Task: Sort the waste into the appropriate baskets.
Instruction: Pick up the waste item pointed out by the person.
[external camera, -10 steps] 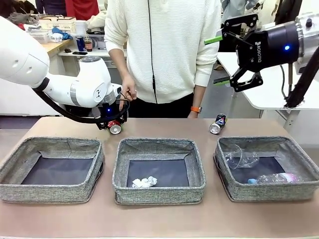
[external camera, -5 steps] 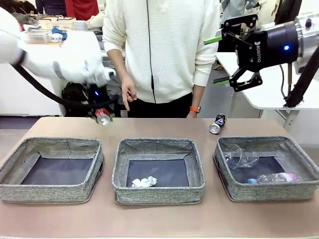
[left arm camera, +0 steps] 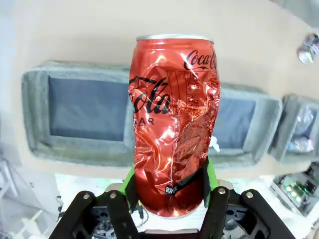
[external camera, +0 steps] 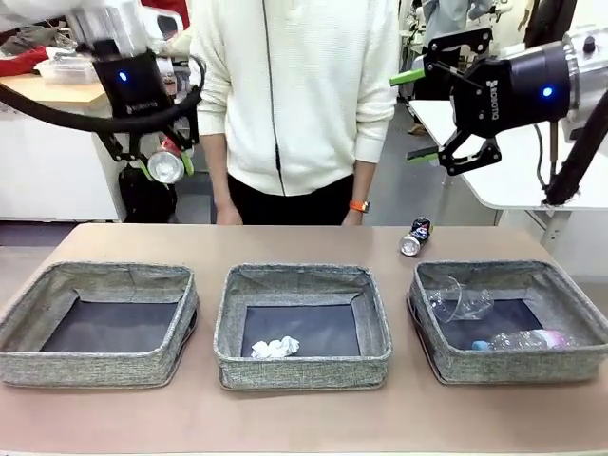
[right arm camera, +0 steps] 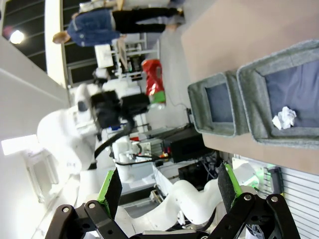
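My left gripper (external camera: 163, 163) hangs high over the table's far left, shut on the crushed red can (external camera: 167, 167). The left wrist view has the can (left arm camera: 174, 124) upright between the green pads (left arm camera: 209, 174), in front of the gap between the left and middle baskets. Far up at the right, my right gripper (external camera: 414, 116) is open and holds nothing. A dark can (external camera: 415, 236) lies on the table behind the right basket (external camera: 513, 366). That basket holds a clear cup (external camera: 459, 299) and a bottle (external camera: 522, 340). A paper ball (external camera: 275, 348) lies in the middle basket (external camera: 304, 366). The left basket (external camera: 95, 366) has a bare bottom.
A person in a white sweater (external camera: 294, 95) stands at the far edge, both hands low near the tabletop. A white side table (external camera: 503, 180) stands at the right behind my right arm. Bare tabletop runs behind and in front of the baskets.
My left arm has lifted the red can off the table behind the left basket and carried it up and to the left. The right arm has stayed still. The person lowered a hand.
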`<action>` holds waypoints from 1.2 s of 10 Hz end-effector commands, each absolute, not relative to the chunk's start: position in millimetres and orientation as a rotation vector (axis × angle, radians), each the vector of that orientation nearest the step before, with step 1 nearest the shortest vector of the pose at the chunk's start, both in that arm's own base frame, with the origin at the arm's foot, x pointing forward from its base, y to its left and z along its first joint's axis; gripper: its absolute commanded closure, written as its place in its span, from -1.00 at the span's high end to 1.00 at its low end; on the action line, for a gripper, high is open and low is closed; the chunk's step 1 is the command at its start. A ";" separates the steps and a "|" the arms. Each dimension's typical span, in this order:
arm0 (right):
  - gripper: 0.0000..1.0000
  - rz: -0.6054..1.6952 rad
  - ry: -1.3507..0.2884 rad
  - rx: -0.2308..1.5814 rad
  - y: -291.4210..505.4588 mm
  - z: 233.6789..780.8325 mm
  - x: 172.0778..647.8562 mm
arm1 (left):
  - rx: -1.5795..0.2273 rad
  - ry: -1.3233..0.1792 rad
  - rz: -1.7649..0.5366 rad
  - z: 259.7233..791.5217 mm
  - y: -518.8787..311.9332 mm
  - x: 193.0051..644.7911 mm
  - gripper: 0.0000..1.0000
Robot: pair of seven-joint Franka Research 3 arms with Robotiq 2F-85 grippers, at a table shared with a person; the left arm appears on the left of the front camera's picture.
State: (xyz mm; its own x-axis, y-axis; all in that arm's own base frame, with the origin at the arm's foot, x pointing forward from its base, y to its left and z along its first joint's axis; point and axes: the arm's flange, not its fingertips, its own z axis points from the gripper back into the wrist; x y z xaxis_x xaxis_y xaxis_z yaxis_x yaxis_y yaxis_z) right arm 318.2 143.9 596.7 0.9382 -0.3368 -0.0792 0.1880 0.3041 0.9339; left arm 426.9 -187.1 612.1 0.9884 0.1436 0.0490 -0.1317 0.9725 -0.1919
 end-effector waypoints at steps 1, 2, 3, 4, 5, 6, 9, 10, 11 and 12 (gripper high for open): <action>1.00 -0.359 -0.128 1.213 144.0 600.1 319.3 | -0.231 -0.155 0.064 605.1 -185.4 392.4 -1.00; 1.00 -0.359 -0.128 1.213 144.0 600.1 319.3 | -0.221 -0.182 0.069 602.2 -184.2 396.9 -1.00; 1.00 -0.359 -0.128 1.213 144.0 600.1 319.3 | -0.205 -0.103 0.106 623.2 -194.9 402.9 -1.00; 1.00 -0.359 -0.128 1.213 144.0 600.1 319.3 | -0.205 -0.103 0.106 623.2 -194.9 402.9 -1.00; 1.00 -0.359 -0.128 1.213 144.0 600.1 319.3 | -0.205 -0.103 0.106 623.2 -194.9 402.9 -1.00; 1.00 -0.359 -0.128 1.213 144.0 600.1 319.3 | -0.205 -0.103 0.106 623.2 -194.9 402.9 -1.00; 1.00 -0.376 -0.202 1.165 132.3 610.9 303.3 | -0.281 -0.095 0.079 657.0 -259.7 368.5 0.14; 1.00 -0.391 -0.275 1.106 107.8 618.4 288.0 | -0.251 -0.085 0.012 676.6 -304.1 339.0 0.14; 1.00 -0.438 -0.310 1.100 72.3 622.8 271.9 | -0.209 -0.084 -0.002 691.8 -341.7 310.0 0.14; 1.00 -0.512 -0.338 1.147 35.5 621.0 259.2 | -0.209 -0.101 0.018 705.5 -365.7 289.0 0.14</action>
